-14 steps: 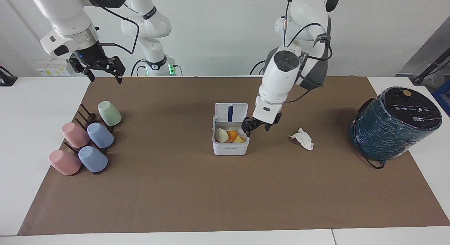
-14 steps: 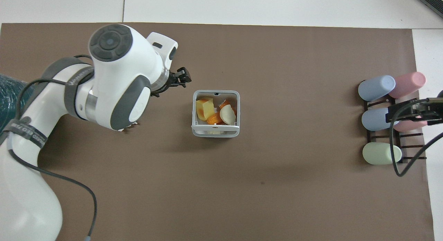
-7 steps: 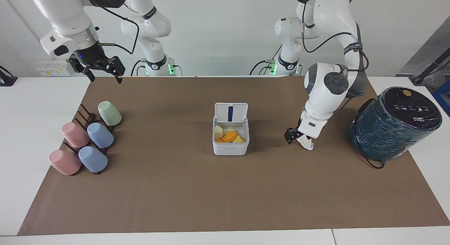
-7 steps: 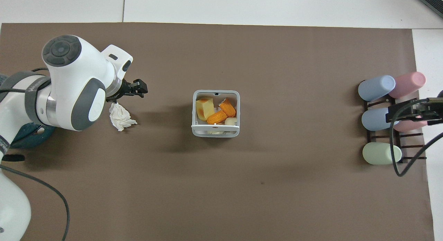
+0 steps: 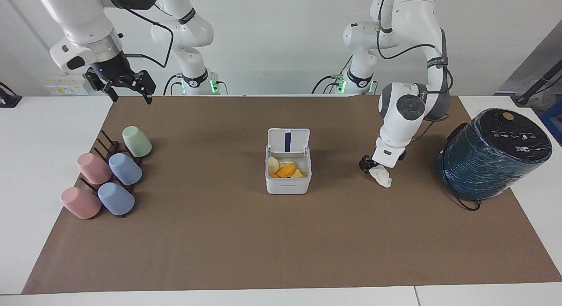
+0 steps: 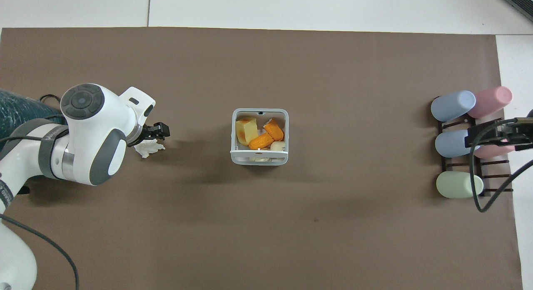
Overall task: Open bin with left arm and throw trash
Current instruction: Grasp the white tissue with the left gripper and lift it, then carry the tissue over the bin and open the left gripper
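Note:
The white bin [image 5: 287, 185] [image 6: 259, 159] stands mid-mat with its lid [image 5: 288, 141] up, a blue strip on the lid's inside. Orange peel [image 5: 286, 170] [image 6: 261, 141] and a pale cream piece [image 5: 273, 165] [image 6: 277, 146] lie in it. A crumpled white tissue [image 5: 382, 176] [image 6: 148, 149] lies on the mat toward the left arm's end. My left gripper [image 5: 374, 165] [image 6: 155, 136] is low over the tissue, open, its hand covering part of it. My right gripper [image 5: 128, 87] [image 6: 497, 134] waits open, raised over the cups.
A dark rack with several pastel cups [image 5: 125, 168] [image 6: 453, 105] sits at the right arm's end of the brown mat [image 5: 219, 235]. A big dark teal wrapped cylinder [image 5: 494, 154] [image 6: 18, 109] stands at the left arm's end, close to the left arm.
My left gripper left the bin's side and swung toward the left arm's end, coming down over the tissue. The peel pieces have settled in the bin. The right arm stayed put.

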Available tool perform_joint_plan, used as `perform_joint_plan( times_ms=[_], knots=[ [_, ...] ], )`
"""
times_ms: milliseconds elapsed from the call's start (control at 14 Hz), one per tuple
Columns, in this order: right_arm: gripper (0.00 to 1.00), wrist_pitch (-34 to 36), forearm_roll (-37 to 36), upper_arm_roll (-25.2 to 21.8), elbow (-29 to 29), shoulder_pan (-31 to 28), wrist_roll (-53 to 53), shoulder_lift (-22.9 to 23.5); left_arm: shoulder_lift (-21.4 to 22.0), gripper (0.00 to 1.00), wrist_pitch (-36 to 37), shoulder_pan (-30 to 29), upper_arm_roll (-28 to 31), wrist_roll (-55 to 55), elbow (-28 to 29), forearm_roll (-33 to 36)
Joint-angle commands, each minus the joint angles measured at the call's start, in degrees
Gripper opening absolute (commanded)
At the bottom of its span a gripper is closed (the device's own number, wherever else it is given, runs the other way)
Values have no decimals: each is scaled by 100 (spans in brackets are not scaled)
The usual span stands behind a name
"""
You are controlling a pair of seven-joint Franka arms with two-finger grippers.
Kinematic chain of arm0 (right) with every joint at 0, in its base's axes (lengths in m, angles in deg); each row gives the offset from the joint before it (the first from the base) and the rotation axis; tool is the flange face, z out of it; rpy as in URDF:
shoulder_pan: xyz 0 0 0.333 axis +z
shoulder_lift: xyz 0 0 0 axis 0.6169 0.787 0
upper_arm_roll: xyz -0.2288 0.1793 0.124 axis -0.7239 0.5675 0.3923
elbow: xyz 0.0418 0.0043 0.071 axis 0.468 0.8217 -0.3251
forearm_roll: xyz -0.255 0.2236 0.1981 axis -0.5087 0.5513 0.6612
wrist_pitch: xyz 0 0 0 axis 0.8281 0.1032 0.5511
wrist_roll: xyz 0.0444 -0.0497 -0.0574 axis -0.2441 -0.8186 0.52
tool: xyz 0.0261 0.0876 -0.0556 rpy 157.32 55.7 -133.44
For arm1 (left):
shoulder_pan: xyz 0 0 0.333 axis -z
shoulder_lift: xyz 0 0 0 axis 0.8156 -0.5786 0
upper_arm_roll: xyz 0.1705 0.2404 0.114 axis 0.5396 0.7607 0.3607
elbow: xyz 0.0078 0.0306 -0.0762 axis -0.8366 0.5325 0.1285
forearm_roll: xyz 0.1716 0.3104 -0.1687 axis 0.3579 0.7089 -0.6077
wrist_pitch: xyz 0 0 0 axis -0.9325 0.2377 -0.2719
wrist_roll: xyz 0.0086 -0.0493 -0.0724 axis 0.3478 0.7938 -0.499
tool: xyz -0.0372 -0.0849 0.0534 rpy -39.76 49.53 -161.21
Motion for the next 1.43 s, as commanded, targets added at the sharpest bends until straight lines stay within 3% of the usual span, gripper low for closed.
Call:
perform_joint_plan(
  times_ms=[0,215,788,1146,1361],
  knots=[
    [100,61,-13,23,-5,-70,149,-41,162,100,-507,-89,-29,-10,501,139],
    [100,113,-13,32,-5,-62,158,-49,136,94,-534,-98,-29,7,510,139],
    [100,113,-13,32,-5,-44,166,-49,74,1,-394,-203,-29,-28,239,139],
    [100,113,-13,32,-14,-53,166,-49,13,0,677,-89,-63,-11,-850,131],
    [100,113,-13,32,-5,-44,166,-49,-75,0,1266,305,-64,216,-1518,-45]
  ],
)
